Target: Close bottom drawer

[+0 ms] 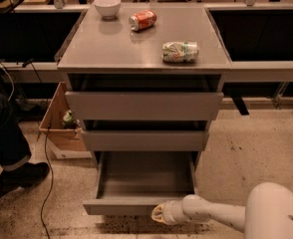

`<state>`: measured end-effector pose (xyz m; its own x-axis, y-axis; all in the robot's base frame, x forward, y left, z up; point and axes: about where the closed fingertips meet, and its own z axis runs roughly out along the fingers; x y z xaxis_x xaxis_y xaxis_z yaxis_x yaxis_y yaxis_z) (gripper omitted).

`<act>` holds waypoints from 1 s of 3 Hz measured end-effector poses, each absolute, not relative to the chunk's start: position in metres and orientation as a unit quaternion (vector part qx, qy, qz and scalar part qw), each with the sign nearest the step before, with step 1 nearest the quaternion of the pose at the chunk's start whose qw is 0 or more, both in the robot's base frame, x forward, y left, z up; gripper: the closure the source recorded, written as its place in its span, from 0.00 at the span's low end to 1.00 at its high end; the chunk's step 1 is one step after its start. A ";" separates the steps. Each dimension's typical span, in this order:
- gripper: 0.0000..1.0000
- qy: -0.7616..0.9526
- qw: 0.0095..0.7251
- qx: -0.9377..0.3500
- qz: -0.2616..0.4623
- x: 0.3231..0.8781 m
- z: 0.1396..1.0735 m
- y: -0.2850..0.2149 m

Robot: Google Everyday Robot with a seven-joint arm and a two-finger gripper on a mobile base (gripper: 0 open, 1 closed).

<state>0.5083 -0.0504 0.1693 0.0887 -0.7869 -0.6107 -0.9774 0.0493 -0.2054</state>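
The bottom drawer [136,180] of the grey cabinet is pulled far out, and its deep grey tray is empty. Its flat front panel [117,206] faces me at the bottom of the camera view. My gripper [158,213] is at the end of the white arm, low at the right part of that front panel, against or just in front of it. The middle drawer [144,140] and the wider top drawer [143,105] stand slightly out above it.
On the cabinet top [101,44] are a white bowl [107,6], an orange can [142,20] on its side and a green-white can [180,52] on its side. A cardboard box [62,128] and a person's leg and shoe [9,153] are at the left. A cable [48,183] lies on the floor.
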 end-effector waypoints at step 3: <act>1.00 0.566 0.391 -0.713 0.139 0.554 0.160 -0.017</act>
<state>0.5537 -0.0171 0.1601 0.3208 -0.6978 -0.6404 -0.9152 -0.0542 -0.3994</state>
